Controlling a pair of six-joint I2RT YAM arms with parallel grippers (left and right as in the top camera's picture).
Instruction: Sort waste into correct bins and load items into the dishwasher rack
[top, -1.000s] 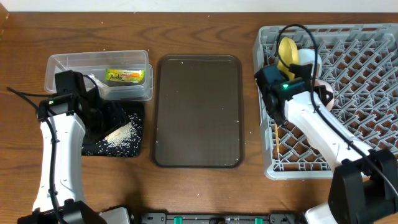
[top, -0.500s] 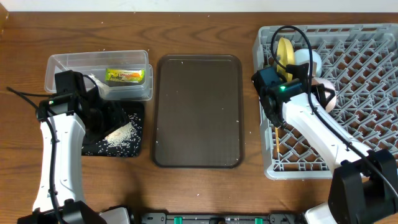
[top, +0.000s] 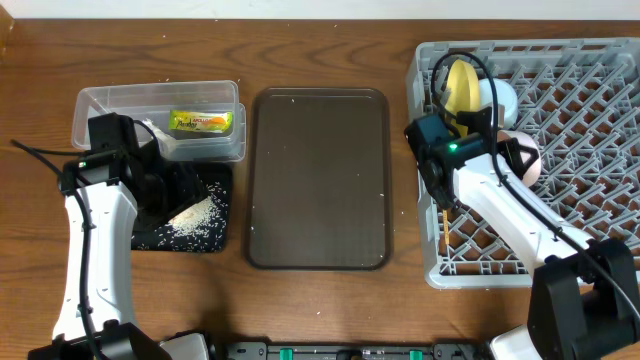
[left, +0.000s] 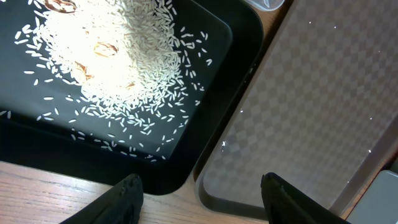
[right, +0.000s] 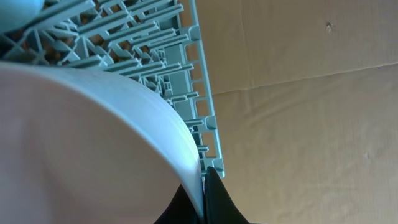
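Note:
The grey dishwasher rack (top: 570, 200) stands at the right, also seen in the right wrist view (right: 155, 37). In it are an upright yellow plate (top: 460, 85), a white bowl or cup (top: 500, 97) and wooden chopsticks (top: 442, 222). My right gripper (top: 508, 150) (right: 202, 186) is shut on the rim of a pale pink bowl (top: 527, 160) (right: 93, 143) over the rack. My left gripper (top: 165, 190) (left: 202, 199) is open and empty above the black tray (top: 215, 240) (left: 205, 124), which holds rice (top: 192, 213) (left: 118, 56). The snack wrapper (top: 202, 122) lies in the clear tub (top: 100, 100).
A large brown serving tray (top: 318, 180) (left: 311, 112) lies between the bins and the rack, with a few white crumbs on it. Bare wooden table surrounds everything. The rack reaches the right edge of the view.
My right arm has barely moved. The left arm has not moved.

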